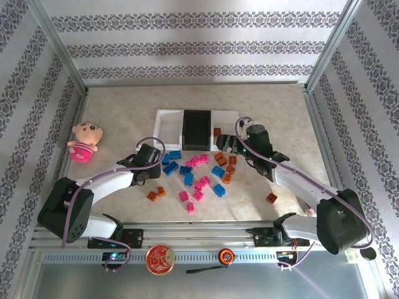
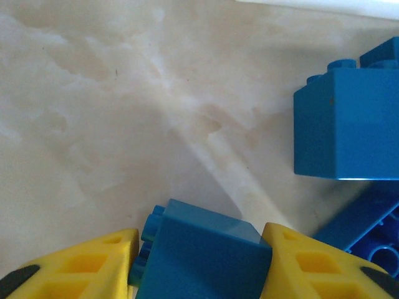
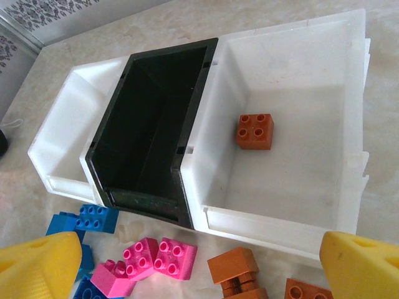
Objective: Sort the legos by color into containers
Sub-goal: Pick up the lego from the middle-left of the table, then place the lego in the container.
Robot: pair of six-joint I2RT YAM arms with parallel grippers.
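Across the marbled bench point(image 1: 124, 106), legos point(image 1: 198, 180) are lying just before the black tray point(image 1: 197, 128). The left jaws are pinching a blue brick point(image 2: 202, 258) at their tips; if lifted fast, it could be slipping or snagging neighbouring blue bricks point(image 2: 349, 124). The right jaws are standing wide open

Marbled table point(image 1: 124, 106): legos point(image 1: 186, 169), trays point(image 1: 167, 128), doll point(image 1: 84, 142).

No legible text, apparently

Blue brick point(image 2: 202, 258) cut off at bottom edge; blue piece point(image 2: 368, 237) cropped at right, perhaps long brick
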